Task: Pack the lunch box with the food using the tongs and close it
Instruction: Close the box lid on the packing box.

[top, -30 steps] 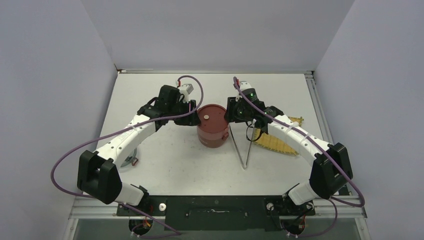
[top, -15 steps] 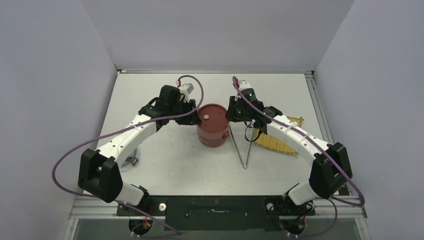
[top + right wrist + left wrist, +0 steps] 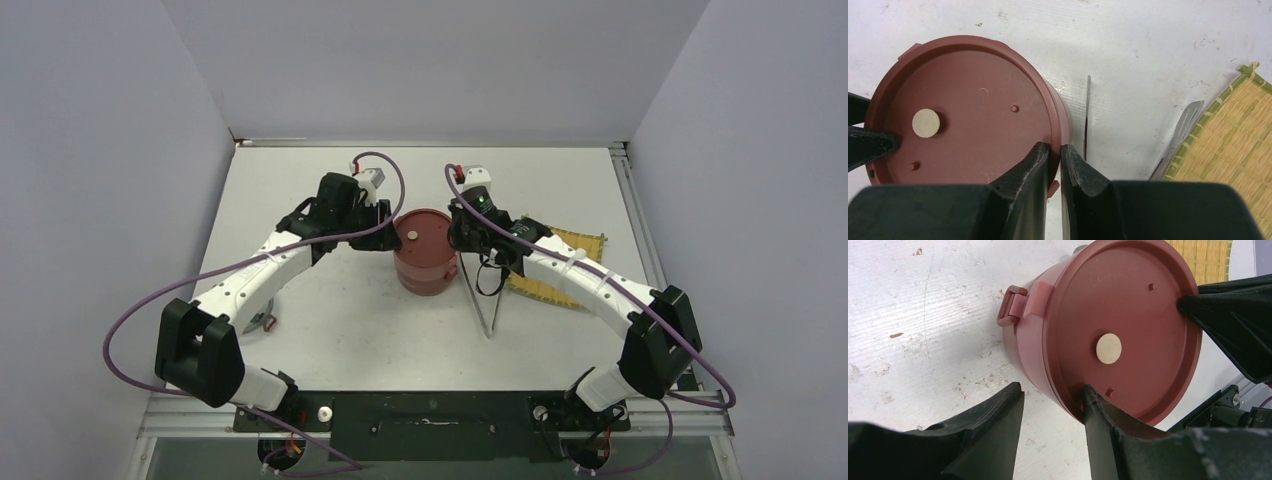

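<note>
Scanning the scuffed white surface (image 3: 330,320) between grey walls (image 3: 430,70), I saw right tool (image 3: 1054,147) pinching the lunch box (image 3: 973,125), left tool (image 3: 1052,389) open.

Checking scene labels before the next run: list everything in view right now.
lunch box: 1, dark red, lid on, table centre, between the grippers
tongs: 1, silver, flat on the table right of the lunch box, one tip at the mat's edge
mat: 1, yellow woven, right side, partly under the right arm
food: none visible
small round object: 1, colour unclear, left side, mostly hidden by the left arm
table: 1, white
left gripper: 1, black, open, one finger against the lid's edge
right gripper: 1, black, shut on the lunch box's opposite rim
</note>
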You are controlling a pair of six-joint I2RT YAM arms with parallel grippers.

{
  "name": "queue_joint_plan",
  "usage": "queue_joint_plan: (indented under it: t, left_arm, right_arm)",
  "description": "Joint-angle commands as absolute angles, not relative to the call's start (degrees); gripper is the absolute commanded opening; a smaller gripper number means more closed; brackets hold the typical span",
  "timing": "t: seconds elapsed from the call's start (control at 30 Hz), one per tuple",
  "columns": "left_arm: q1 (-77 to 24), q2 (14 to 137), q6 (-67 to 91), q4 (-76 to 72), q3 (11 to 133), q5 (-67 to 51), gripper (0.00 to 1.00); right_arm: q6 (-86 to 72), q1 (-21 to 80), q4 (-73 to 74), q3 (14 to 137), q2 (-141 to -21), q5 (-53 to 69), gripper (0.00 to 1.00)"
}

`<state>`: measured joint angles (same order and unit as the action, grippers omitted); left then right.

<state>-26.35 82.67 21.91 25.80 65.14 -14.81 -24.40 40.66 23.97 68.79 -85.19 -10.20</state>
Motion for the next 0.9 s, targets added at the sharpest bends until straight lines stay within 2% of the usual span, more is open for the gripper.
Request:
queue_joint_plan:
  t: [0.0, 0.23, 0.33, 0.6, 0.87]
  left_arm:
    - [-25.41, 80.76, 21.42, 25.13, 63.81, -13.59, 0.45]
    - [-25.14, 81.01, 22.44, 23.58, 63.52, -16.55, 0.45]
    - [-25.14, 81.41, 22.66, 23.19, 63.6, -17.76, 0.45]
    - [-24.64, 79.8, 22.76, 21.88, 62.73, -17.69, 0.47]
    - [-24.43, 79.71, 23.38, 20.84, 62.3, -18.82, 0.48]
  right_arm:
    - [-22.84, 41.24, 22.8, 72.45, -84.26, -15.76, 0.05]
    - [-22.96, 41.4, 22.44, 73.5, -83.72, -16.67, 0.06]
    - [-22.92, 41.42, 22.46, 73.56, -84.03, -16.97, 0.13]
    - [-23.29, 41.41, 23.02, 73.1, -84.98, -17.53, 0.2]
    - [-23.24, 41.47, 24.08, 73.61, -84.57, -17.01, 0.22]
